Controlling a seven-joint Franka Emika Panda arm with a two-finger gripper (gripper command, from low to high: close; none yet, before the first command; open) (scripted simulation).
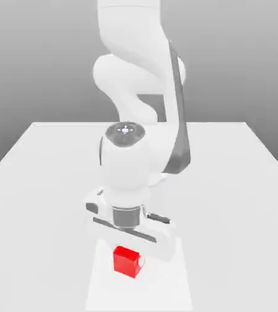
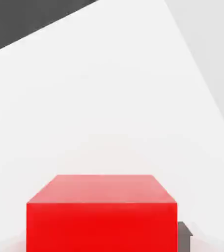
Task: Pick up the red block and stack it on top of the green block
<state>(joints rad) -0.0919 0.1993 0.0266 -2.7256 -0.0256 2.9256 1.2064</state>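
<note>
The red block [image 1: 125,263] is a small cube near the front edge of the white table [image 1: 38,183]. My gripper [image 1: 130,253] has come down right over it, and the wide white hand [image 1: 131,228] sits just above the cube's top. In the hand view the red block [image 2: 101,216] looms very close, with its top face and one side face showing. I cannot tell whether the block rests on the table or is held just above it.
The white arm [image 1: 135,91] rises behind the hand and covers the middle of the table. A paler strip of table [image 1: 166,292] runs under the block toward the front edge.
</note>
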